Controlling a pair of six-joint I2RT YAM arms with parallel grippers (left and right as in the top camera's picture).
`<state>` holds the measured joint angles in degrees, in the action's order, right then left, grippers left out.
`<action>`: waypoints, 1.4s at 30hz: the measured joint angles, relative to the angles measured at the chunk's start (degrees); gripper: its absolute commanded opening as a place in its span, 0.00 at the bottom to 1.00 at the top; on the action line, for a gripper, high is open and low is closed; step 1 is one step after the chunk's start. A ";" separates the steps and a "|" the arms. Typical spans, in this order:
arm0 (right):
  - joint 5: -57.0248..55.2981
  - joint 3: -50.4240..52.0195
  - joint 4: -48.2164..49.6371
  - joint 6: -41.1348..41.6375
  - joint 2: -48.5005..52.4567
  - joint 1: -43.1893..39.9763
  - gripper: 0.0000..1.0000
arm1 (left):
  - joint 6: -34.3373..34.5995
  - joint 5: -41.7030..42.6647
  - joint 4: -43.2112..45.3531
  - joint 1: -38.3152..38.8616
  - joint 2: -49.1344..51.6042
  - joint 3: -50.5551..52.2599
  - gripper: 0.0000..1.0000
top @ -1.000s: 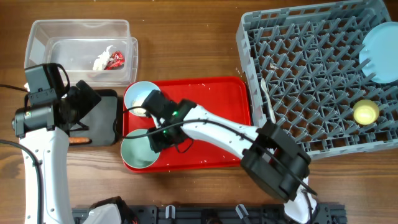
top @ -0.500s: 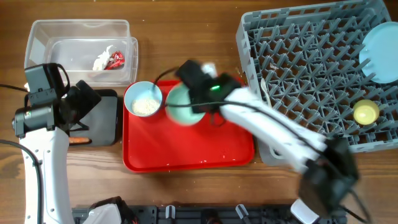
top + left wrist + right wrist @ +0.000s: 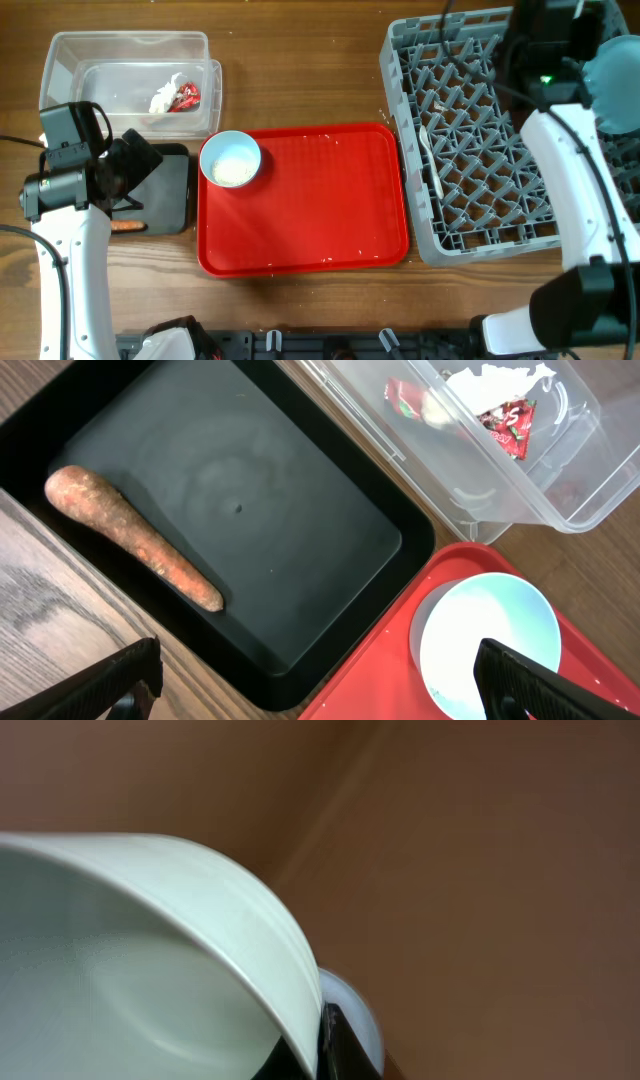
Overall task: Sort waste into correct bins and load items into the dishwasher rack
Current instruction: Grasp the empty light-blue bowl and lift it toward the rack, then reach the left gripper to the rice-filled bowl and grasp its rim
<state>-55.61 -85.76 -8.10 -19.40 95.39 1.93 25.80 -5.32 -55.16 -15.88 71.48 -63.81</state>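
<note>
My right gripper (image 3: 572, 58) is over the far right corner of the grey dishwasher rack (image 3: 470, 130) and is shut on the rim of the mint-green bowl (image 3: 130, 970), which fills its wrist view. The pale blue plate (image 3: 620, 95) stands in the rack beside it. The yellow cup is hidden by the arm. The white spoon (image 3: 432, 160) lies in the rack. My left gripper (image 3: 320, 690) is open and empty above the black tray (image 3: 250, 510), which holds the orange carrot. The light blue bowl (image 3: 231, 160) holds white crumbs. The wrapper (image 3: 175, 97) lies in the clear tub (image 3: 130, 75).
The flat red tray (image 3: 310, 210) lies in the middle with the light blue bowl in its far left corner and a few crumbs scattered on it. The black tray (image 3: 165, 190) touches its left edge. Bare wood runs along the back.
My right arm lifted the mint-green bowl off the red tray and swung it right to the rack's far right corner. The left arm has not moved.
</note>
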 measured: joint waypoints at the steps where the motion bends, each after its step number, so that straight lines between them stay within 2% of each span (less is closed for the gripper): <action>1: -0.20 0.00 2.80 -2.16 1.36 -1.53 0.04 | 0.02 0.00 -0.09 0.00 0.00 0.00 1.00; 9: -2.99 0.39 31.50 -27.28 17.84 -11.08 0.04 | 0.02 0.00 0.02 0.00 -0.04 0.00 1.00; 12: -3.39 0.42 33.73 -32.74 23.41 -12.28 0.04 | 0.00 0.00 0.09 0.00 -0.04 0.00 0.99; 16: -3.41 0.44 32.70 -33.81 27.50 -11.74 0.05 | 0.02 0.00 0.07 0.00 -0.04 0.00 1.00; 21: -4.85 0.20 23.17 -28.57 27.58 -9.03 0.08 | 0.02 0.02 0.07 0.00 -0.04 0.00 1.00; 22: -5.53 0.02 21.05 -26.21 27.58 -8.48 0.15 | 0.00 0.02 0.09 0.00 -0.04 0.00 1.00; 23: -6.05 -0.28 18.58 -23.39 27.56 -7.93 0.29 | 0.02 0.00 0.07 0.00 -0.04 0.00 1.00; 24: -6.19 -0.57 15.56 -21.66 27.50 -7.30 0.35 | 0.00 0.00 0.07 0.00 -0.04 0.00 1.00; 26: -7.08 -0.15 10.62 -18.40 27.52 -5.42 0.60 | 0.02 0.00 0.09 0.00 -0.04 0.00 1.00; 27: -8.07 0.24 9.33 -16.59 27.56 -4.31 0.65 | 0.02 0.00 0.07 0.00 -0.04 0.00 1.00; 31: -9.81 0.24 4.50 -11.13 27.56 -2.01 0.72 | 0.00 0.00 0.09 0.00 -0.04 0.00 1.00; 34: -5.84 0.28 -4.42 -5.18 26.10 -0.70 0.73 | 0.00 0.00 0.07 0.00 -0.04 0.00 1.00; 38: 9.62 0.83 -17.99 4.00 15.54 0.57 0.73 | 0.00 0.00 0.02 0.00 -0.04 0.00 1.00; 42: 28.20 0.74 -28.96 7.21 3.43 0.70 0.73 | 0.00 0.02 0.07 0.00 -0.04 0.00 0.98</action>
<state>-27.42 -85.01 -37.06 -12.19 98.83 2.63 25.80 -5.30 -55.09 -15.88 71.44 -63.81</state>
